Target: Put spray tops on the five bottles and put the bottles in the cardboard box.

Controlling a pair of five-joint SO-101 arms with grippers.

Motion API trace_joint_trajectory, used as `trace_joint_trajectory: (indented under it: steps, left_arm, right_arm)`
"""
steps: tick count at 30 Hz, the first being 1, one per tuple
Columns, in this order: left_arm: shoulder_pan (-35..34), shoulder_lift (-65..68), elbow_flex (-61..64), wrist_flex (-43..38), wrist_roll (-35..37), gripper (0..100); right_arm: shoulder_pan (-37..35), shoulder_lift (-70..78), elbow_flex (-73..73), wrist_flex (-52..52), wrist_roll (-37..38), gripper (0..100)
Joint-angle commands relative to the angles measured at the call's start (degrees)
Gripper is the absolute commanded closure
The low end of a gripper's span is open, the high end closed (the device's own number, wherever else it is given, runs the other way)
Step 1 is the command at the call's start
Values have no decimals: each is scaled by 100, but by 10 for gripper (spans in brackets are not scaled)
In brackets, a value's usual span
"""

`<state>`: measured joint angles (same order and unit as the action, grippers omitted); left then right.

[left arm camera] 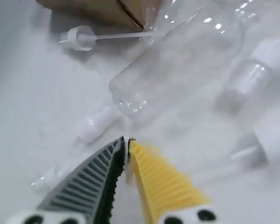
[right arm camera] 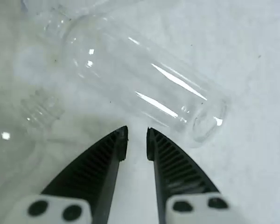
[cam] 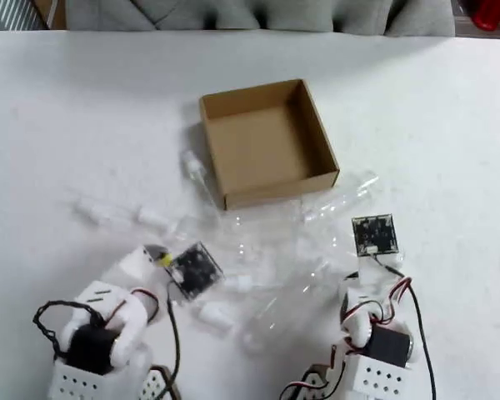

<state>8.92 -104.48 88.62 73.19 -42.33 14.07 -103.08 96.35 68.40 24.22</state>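
The clear bottles (cam: 271,250) lie on their sides in a loose heap at the lower middle of the high view, just below the cardboard box (cam: 267,142) and outside it. One slanted bottle (cam: 337,196) rests near the box's lower right corner. They are transparent and overlap, so we cannot count them.

White spray tops lie scattered around the bottles:
- a near spray top (cam: 192,167) sits close to the box's left wall;
- a far spray top (cam: 108,214) lies out toward the left of the frame;
- a low spray top (cam: 214,315) lies in the lower middle.

The box stands open and upright at the centre of the frame.

In the left wrist view, the left end effector (left arm camera: 127,144) — one grey finger, one yellow — has its tips pressed together with nothing between them. It hovers just short of a white cap piece (left arm camera: 94,125) at the end of a lying bottle (left arm camera: 177,60). We cannot tell whether that piece is screwed on. Beyond it, a tubed spray top (left arm camera: 81,38) lies beside the box's corner.

In the right wrist view, the right end effector (right arm camera: 136,140) has its black fingers a narrow slit apart and grips nothing. It points at the side of a long bottle (right arm camera: 144,84). Near it lies a bare threaded neck (right arm camera: 39,109) of another bottle.

In the high view, the left arm (cam: 96,337) sits at the lower left and the right arm (cam: 375,350) at the lower right — both on the white bench (cam: 67,100).
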Motion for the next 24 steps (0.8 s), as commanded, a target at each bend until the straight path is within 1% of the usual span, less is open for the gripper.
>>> trace_joint_trajectory:
  steps: [1,4,6,14,16,18,24]
  left_arm:
    - [374,-13,-668,237,-255,980]
    - [523,66,-774,237,-264,980]
    - [549,374,-985,229,-264,980]
    - [549,2510,-2743,264,-281,979]
    - [549,2976,-3086,246,-475,972]
    - [549,3363,-3305,264,-642,934]
    - [558,4040,-3420,220,-738,761]
  right_arm:
    - [66,-31,44,-101,123,953]
    - [66,-31,44,-101,123,953]
    - [57,-31,44,-101,123,953]
    - [57,-31,44,-101,123,953]
    - [66,-31,44,-101,132,954]
    - [66,-31,44,-101,141,954]
    - [92,-31,44,-92,149,956]
